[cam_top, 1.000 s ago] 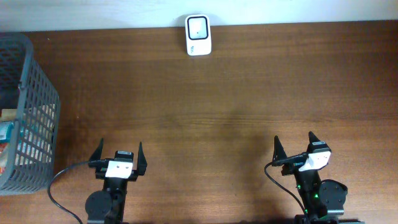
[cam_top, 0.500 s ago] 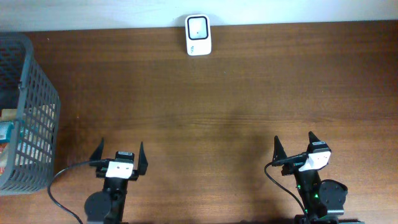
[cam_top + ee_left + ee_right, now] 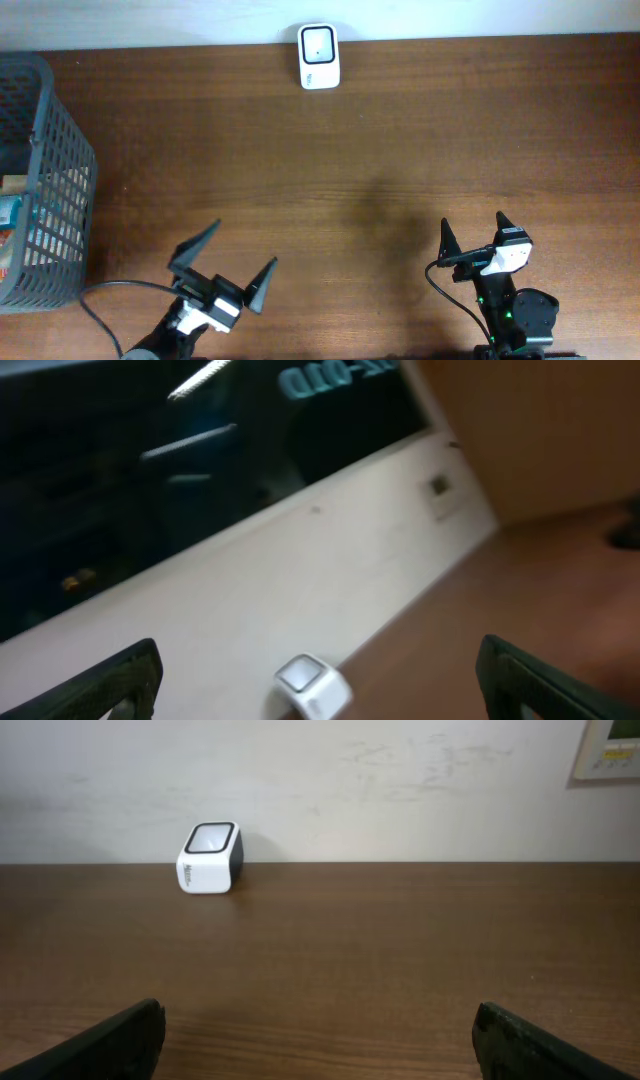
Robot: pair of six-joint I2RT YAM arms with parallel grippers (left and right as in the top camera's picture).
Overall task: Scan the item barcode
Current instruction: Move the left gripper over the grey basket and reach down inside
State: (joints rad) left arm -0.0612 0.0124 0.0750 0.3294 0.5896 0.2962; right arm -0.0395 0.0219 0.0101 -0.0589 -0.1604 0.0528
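A white barcode scanner (image 3: pixel 319 56) stands at the table's far edge, also in the right wrist view (image 3: pixel 210 858) and, blurred, in the left wrist view (image 3: pixel 312 685). Packaged items (image 3: pixel 9 215) lie inside the grey wire basket (image 3: pixel 48 140) at the far left, mostly hidden by its wall. My left gripper (image 3: pixel 247 244) is open and empty at the near left, turned toward the right. Its wrist view is tilted and blurred. My right gripper (image 3: pixel 472 222) is open and empty at the near right, pointing at the far wall.
Bare brown wood (image 3: pixel 380 150) lies between the grippers and the scanner. A light wall (image 3: pixel 400 780) runs behind the table's far edge, with a small wall panel (image 3: pixel 608 745) at the upper right.
My left gripper has swung and rotated toward the right and now sits at an angle, still open. The right arm, scanner and basket have not moved.
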